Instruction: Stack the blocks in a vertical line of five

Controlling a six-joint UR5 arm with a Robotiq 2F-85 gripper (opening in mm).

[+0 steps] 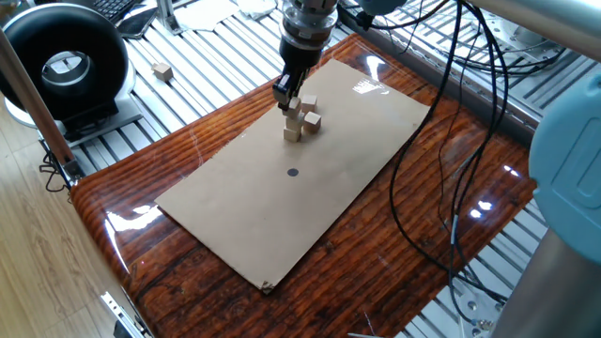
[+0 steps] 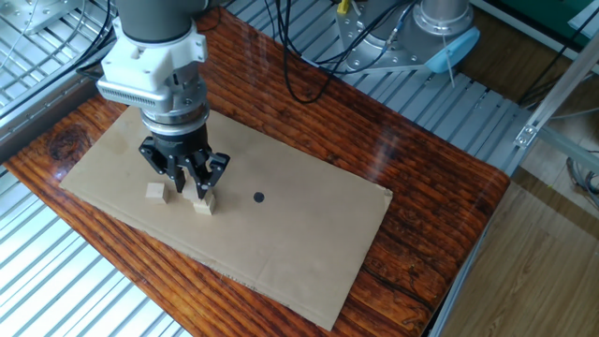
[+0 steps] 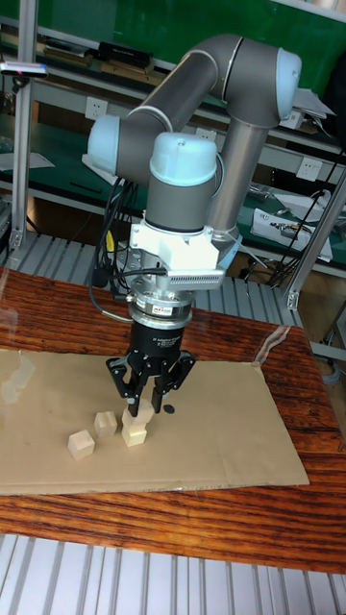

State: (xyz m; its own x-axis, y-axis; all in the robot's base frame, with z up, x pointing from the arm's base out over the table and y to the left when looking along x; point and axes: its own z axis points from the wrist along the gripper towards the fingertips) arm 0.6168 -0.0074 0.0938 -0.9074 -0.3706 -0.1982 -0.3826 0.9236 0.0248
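Lone block (image 1: pixel 163 70): in one fixed view it lies off the table, on the metal slats past the table's far left corner.
Left block (image 3: pixel 81 444): on the cardboard sheet (image 3: pixel 221 432), near the sheet's front edge, alone.
Back block (image 3: pixel 105 424): just behind and to the right of the left block, close to it.
Block under the tool (image 3: pixel 135 435): sits on top of another block, just right of the back block.
Tool (image 3: pixel 142 411): points straight down right over that block. Its fingers are pulled close together. Something pale shows between the tips. I cannot tell if it is squeezing a block.
Arm (image 3: pixel 183 183): grey and light blue, bends down from the back.
Dark spot (image 2: pixel 259 197): on the sheet, to the right of the tool.
Table (image 2: pixel 309 103): shiny red-brown wood under the sheet.
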